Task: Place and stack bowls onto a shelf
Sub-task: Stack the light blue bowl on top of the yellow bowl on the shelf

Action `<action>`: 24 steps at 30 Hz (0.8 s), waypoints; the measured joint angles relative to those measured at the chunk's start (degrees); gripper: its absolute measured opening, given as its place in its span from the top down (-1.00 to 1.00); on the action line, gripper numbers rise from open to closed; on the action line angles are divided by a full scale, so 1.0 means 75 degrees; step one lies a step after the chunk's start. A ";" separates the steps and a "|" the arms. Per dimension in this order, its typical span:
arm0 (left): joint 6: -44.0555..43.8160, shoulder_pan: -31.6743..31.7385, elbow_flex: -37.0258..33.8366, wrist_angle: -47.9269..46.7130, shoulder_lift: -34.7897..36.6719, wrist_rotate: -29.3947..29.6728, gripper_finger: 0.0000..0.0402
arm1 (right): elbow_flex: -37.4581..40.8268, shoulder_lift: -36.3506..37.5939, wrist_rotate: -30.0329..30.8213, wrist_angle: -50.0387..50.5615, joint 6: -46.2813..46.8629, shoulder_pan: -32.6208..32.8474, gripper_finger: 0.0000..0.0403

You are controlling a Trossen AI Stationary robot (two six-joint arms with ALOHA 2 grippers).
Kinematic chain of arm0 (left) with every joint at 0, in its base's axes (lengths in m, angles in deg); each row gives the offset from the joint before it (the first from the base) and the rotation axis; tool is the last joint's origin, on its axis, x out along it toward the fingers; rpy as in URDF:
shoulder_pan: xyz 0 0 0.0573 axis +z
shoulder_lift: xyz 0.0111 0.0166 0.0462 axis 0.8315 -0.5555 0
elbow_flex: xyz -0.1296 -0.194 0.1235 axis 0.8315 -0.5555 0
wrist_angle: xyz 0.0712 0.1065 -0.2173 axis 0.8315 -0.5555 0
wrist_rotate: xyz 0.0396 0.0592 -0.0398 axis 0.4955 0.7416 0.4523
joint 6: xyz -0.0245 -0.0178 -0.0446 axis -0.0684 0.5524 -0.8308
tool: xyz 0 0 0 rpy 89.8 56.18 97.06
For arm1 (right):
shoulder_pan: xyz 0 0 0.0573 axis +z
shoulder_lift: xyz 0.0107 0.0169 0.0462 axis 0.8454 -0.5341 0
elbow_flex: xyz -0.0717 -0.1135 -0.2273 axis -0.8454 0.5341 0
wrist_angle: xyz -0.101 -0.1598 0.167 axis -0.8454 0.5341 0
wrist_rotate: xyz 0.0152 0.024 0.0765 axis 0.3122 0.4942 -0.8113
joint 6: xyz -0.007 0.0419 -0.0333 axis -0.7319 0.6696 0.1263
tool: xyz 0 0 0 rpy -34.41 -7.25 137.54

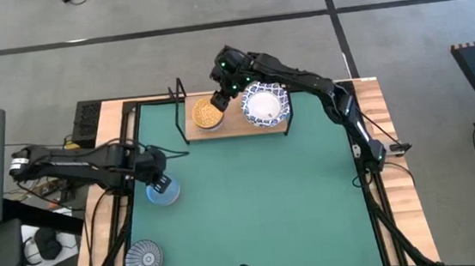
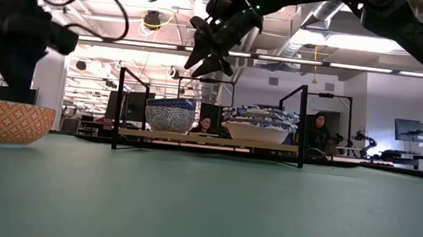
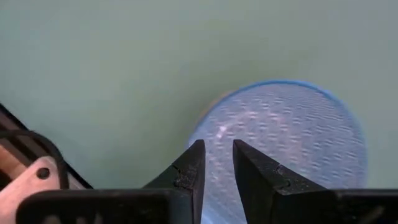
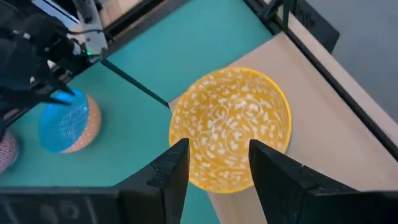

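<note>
The shelf [image 1: 235,124], a pale wooden plank with thin black wire uprights, lay along the far edge of the green mat [image 1: 253,209]. On its left end sat the yellow bowl [image 1: 207,114], speckled white inside, close to the plank's front edge. Just right of it on the shelf stood a stack of white bowls [image 1: 265,106] with blue lattice rims, filling the plank's right end up to the wire upright. The right gripper [image 1: 220,97] hovered above the yellow bowl, its fingers spread apart and holding nothing.

Well in front of the shelf, near the mat's left edge, the left gripper [image 1: 161,184] was over the light blue bowl [image 1: 163,194], fingers parted by a narrow gap. A grey-blue patterned bowl [image 1: 143,258] sat nearer the mat's front-left corner. The wide middle and right of the mat before the shelf lay bare.
</note>
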 joint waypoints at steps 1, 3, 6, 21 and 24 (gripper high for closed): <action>0.0005 0.0000 -0.0108 0.0045 0.0000 0.0072 0.65 | 0.0000 0.0000 -0.0002 0.0035 0.0000 0.0029 0.06; 0.0039 0.0000 -0.0251 0.0032 -0.0003 0.0282 0.61 | 0.0000 0.0000 -0.0004 0.0043 0.0000 0.0102 0.06; 0.0211 0.0003 -0.0460 0.0130 -0.0001 0.0648 0.53 | 0.0000 0.0000 -0.0005 0.0027 0.0029 0.0181 0.06; 0.0162 0.0006 -0.1019 0.0740 -0.0003 -0.0041 0.92 | 0.0000 -0.0003 -0.0016 0.0298 0.0339 0.0351 0.06; 0.0170 0.0003 -0.0616 0.0716 -0.0006 0.0145 0.95 | 0.0000 -0.0003 -0.0030 0.0308 0.0338 0.0466 0.06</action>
